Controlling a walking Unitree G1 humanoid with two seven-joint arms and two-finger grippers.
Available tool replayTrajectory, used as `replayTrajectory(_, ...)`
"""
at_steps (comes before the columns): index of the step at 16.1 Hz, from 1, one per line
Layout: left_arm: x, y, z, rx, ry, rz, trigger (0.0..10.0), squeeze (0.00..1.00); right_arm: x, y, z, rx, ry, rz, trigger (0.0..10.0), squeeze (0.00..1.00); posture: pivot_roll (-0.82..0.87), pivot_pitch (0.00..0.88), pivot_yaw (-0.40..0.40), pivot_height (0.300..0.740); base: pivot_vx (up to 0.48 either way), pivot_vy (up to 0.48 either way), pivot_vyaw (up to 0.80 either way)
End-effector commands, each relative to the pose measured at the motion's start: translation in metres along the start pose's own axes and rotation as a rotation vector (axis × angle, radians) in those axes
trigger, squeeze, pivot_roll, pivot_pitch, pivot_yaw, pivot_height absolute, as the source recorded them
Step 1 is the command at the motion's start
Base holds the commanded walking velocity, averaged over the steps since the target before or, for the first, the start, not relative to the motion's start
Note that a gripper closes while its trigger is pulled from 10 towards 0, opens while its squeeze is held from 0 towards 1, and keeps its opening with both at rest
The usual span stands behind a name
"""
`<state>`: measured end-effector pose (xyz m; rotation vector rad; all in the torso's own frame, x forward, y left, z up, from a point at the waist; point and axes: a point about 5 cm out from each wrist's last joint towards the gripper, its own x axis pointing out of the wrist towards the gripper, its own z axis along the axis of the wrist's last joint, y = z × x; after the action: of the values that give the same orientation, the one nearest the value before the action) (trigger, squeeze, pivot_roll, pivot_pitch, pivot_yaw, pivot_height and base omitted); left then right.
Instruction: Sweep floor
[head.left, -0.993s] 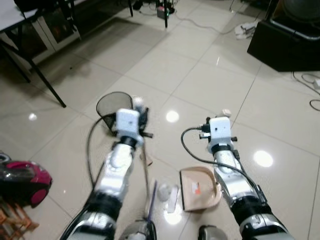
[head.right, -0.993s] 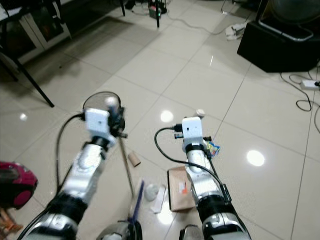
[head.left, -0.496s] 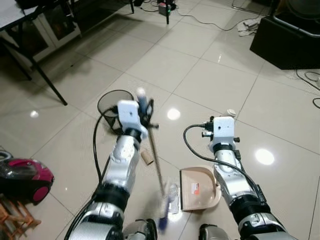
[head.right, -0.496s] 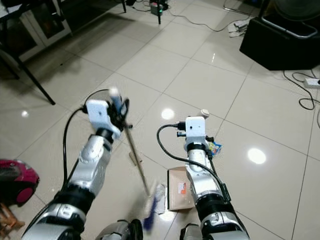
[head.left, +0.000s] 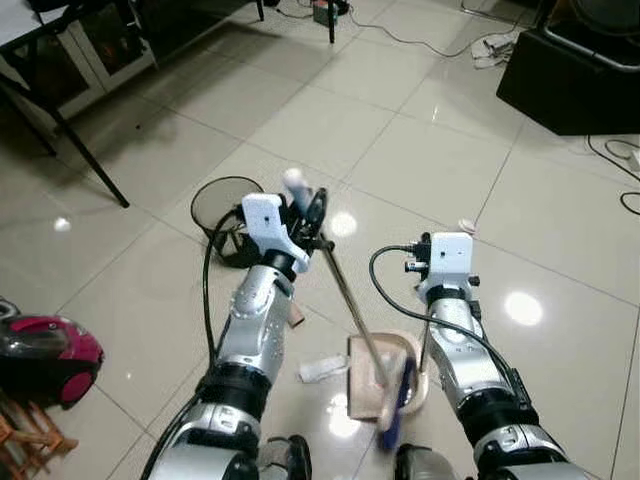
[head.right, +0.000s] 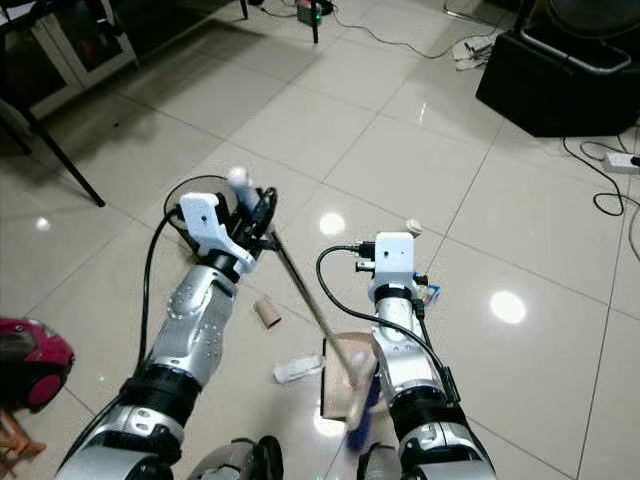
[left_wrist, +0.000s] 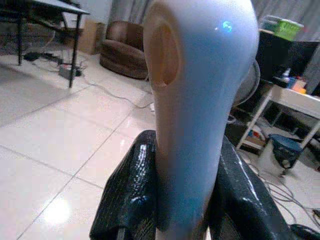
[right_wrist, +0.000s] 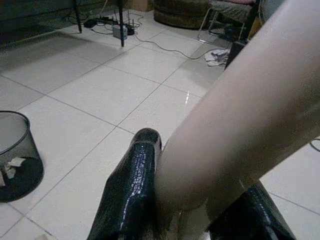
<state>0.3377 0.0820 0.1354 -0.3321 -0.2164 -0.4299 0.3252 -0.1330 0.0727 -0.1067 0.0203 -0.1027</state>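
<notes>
The broom (head.left: 352, 318), clamped in the left gripper (head.left: 305, 210), has swung its head from eleven o'clock onto the dustpan (head.left: 362, 385), whose handle the right gripper (right_wrist: 195, 200) clasps, so litter is probably being gathered.

At about ten o'clock from me a black mesh wastebasket (head.left: 222, 205) stands on the glossy tiled floor (head.left: 330, 120), with a dark-legged desk (head.left: 60, 110) beyond it nearer eleven. A pink and black vacuum cleaner (head.left: 45, 355) lies at nine o'clock. At one o'clock sits a black box (head.left: 570, 75), with black cables (head.left: 625, 165) trailing over the tiles at two o'clock.
</notes>
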Motion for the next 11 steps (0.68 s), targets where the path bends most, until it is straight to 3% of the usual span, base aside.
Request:
replayTrajectory(1,0.005,-0.002,0.021,0.004,-0.078,-0.048,10.0,0.0,-0.008,0.003,-0.015,0.026,0.073,0.01,10.0,0.0,0.03,0.193,0.104,0.74,0.0,0.0,0.0)
replayTrajectory(3,0.01,0.001,0.053,0.016,-0.169,-0.089,10.0,0.0,-0.01,0.002,-0.018,0.022,0.08,0.014,10.0,0.0,0.03,0.191,0.104,0.74,0.0,0.0,0.0)
replayTrajectory(6,0.017,0.011,0.099,0.103,-0.275,-0.161,10.0,0.0,-0.012,0.002,-0.021,0.017,0.087,0.022,10.0,0.0,0.03,0.188,0.105,0.74,0.0,0.0,0.0)
replayTrajectory(8,0.017,0.015,0.109,0.127,-0.285,-0.185,10.0,0.0,-0.013,0.002,-0.023,0.015,0.091,0.026,10.0,0.0,0.03,0.186,0.105,0.74,0.0,0.0,0.0)
replayTrajectory(11,0.009,0.022,0.084,0.255,-0.136,-0.221,10.0,0.0,-0.014,0.004,-0.023,0.017,0.09,0.038,10.0,0.0,0.03,0.181,0.103,0.74,0.0,0.0,0.0)
